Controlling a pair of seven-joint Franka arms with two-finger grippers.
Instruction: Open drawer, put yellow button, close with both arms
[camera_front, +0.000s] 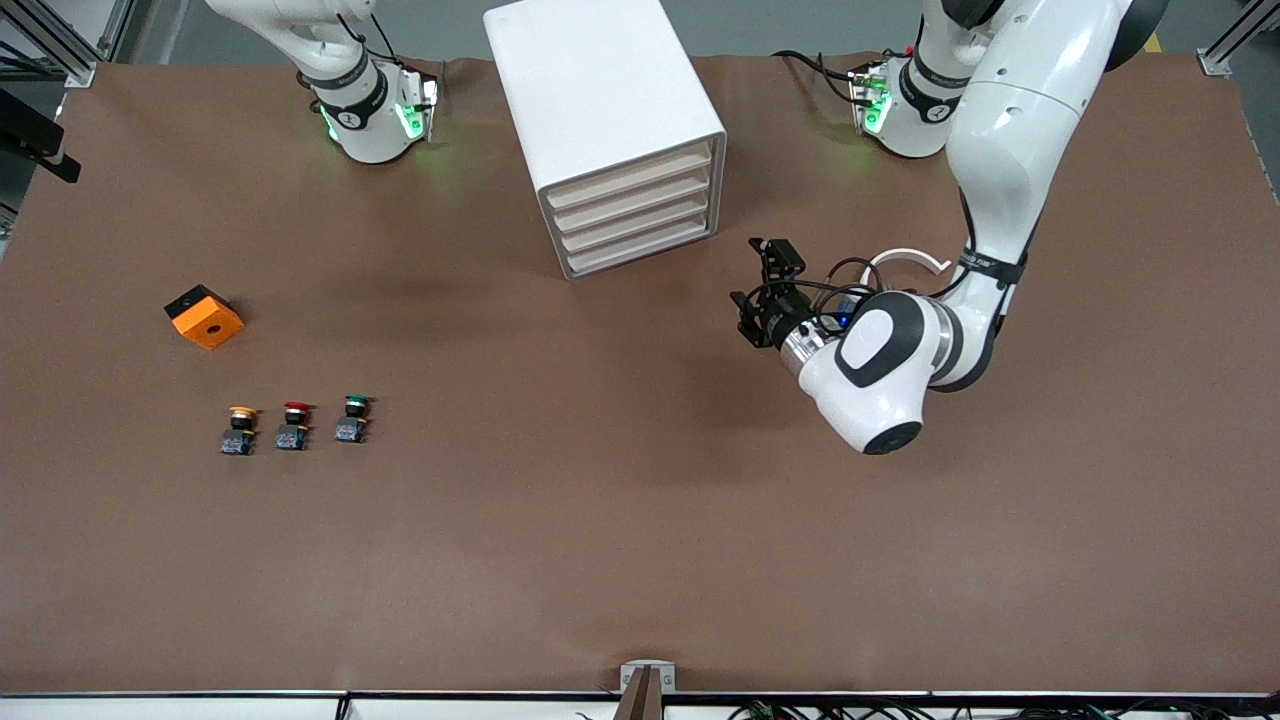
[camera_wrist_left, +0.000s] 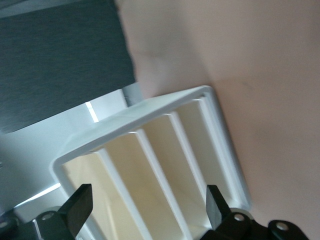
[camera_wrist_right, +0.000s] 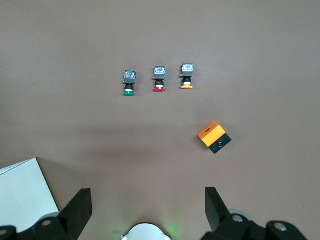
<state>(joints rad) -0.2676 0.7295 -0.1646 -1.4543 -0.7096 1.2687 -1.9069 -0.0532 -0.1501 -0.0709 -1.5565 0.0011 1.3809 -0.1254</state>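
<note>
The white cabinet (camera_front: 610, 110) stands between the arm bases, and all its drawers are shut. The uppermost drawer (camera_front: 632, 178) also shows in the left wrist view (camera_wrist_left: 87, 167). My left gripper (camera_front: 757, 290) is open and empty. It hovers in front of the drawer fronts, a short way off, and its view (camera_wrist_left: 147, 205) looks straight at them. The yellow button (camera_front: 240, 428) stands on the table toward the right arm's end. My right gripper (camera_wrist_right: 147, 207) is open and empty, held high near its base. Its view shows the yellow button (camera_wrist_right: 187, 76). The front view shows only part of this gripper, at its left edge.
A red-capped button (camera_front: 294, 425) and a green-capped button (camera_front: 352, 418) stand in a row beside the yellow one. An orange and black box (camera_front: 205, 317) lies farther from the front camera than the buttons. The brown table (camera_front: 600, 520) spreads wide around them.
</note>
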